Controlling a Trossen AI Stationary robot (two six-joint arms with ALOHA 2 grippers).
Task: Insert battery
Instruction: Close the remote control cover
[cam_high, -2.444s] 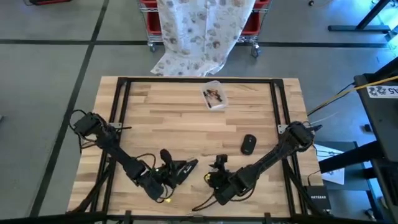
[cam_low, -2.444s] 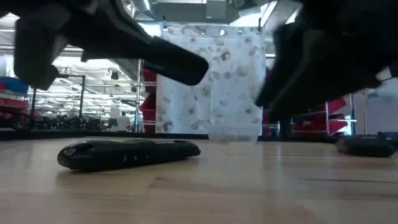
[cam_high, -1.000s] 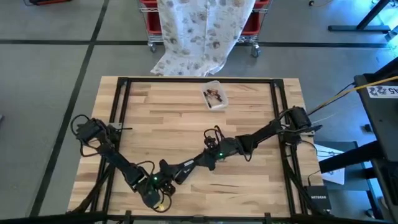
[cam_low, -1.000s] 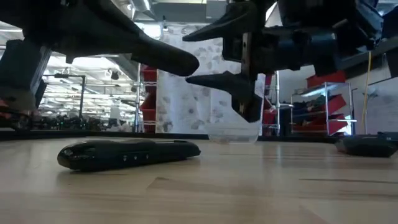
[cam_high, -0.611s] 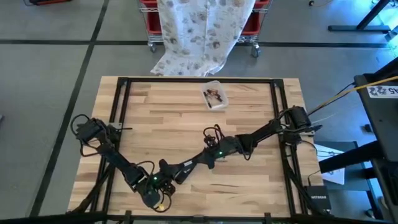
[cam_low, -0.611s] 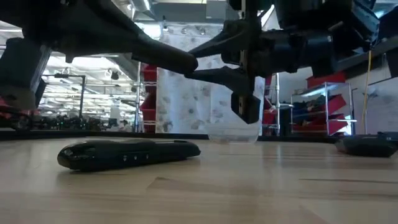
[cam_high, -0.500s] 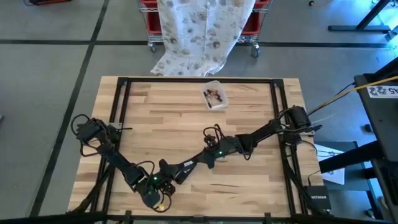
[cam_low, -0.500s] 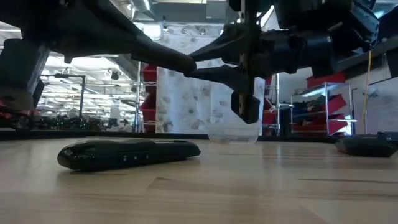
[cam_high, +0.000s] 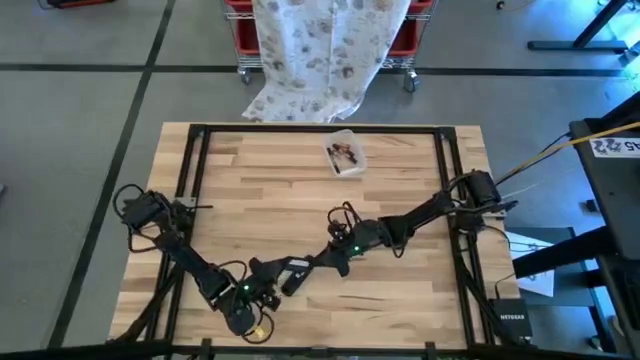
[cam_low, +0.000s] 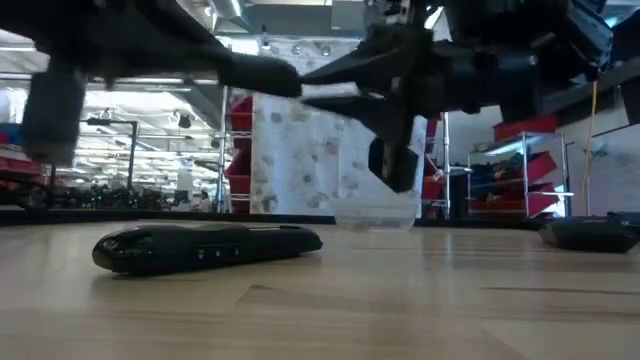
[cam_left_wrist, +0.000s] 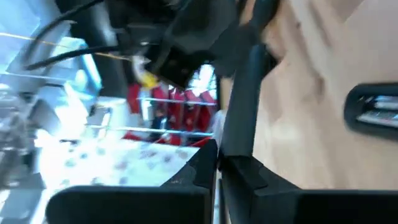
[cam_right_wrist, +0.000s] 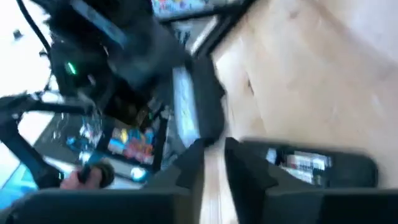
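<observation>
Now | clear tub (cam_high: 343, 156): small dark items | left, right jaws: state cannot be told

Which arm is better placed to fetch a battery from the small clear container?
Right, probably. The right gripper lies nearer the container at the table's far side. The left gripper sits closer to the near edge, beside the remote.
</observation>
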